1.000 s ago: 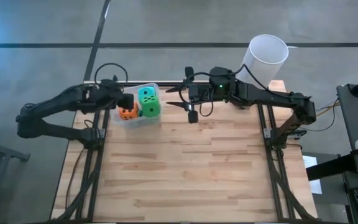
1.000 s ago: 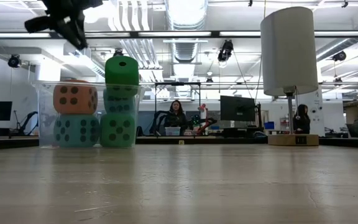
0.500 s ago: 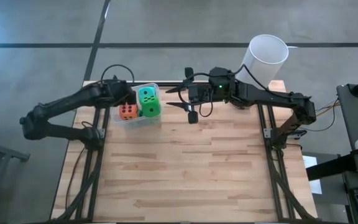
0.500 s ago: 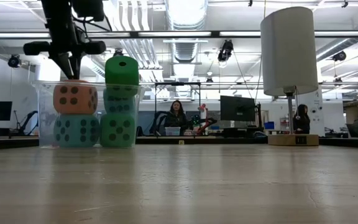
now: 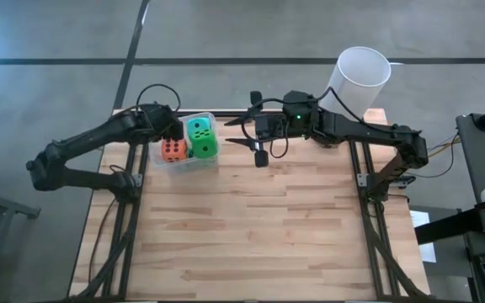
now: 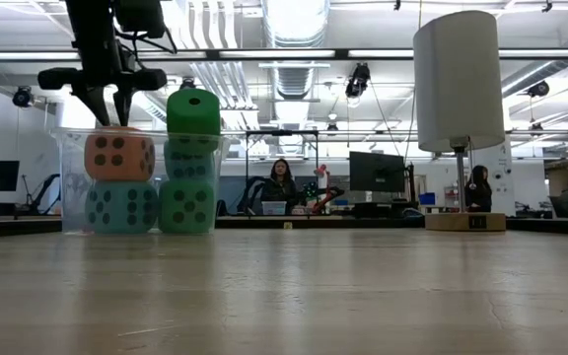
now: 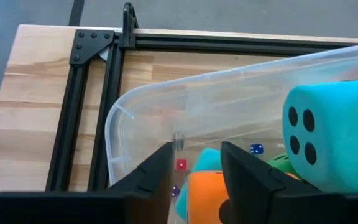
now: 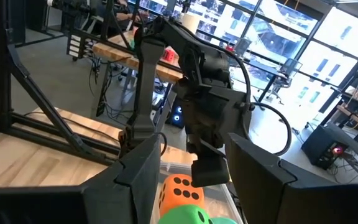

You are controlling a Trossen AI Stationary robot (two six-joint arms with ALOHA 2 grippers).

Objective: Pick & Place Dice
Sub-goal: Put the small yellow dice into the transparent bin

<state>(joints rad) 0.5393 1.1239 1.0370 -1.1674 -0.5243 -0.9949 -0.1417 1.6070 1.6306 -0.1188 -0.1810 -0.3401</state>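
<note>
The left end effector (image 6: 106, 101) hangs just above the orange die (image 6: 119, 156), fingers parted and apparently no longer pinching it, the die straight down at six o'clock atop the teal one (image 6: 121, 207) inside the clear tub (image 5: 209, 118).

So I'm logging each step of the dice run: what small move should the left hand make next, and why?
Probably lift straight up. The left hand sits just above the orange die, fingers parted and apparently not gripping it; that die rests on the teal die inside the clear tub. The right hand waits beside the tub, open.
</note>
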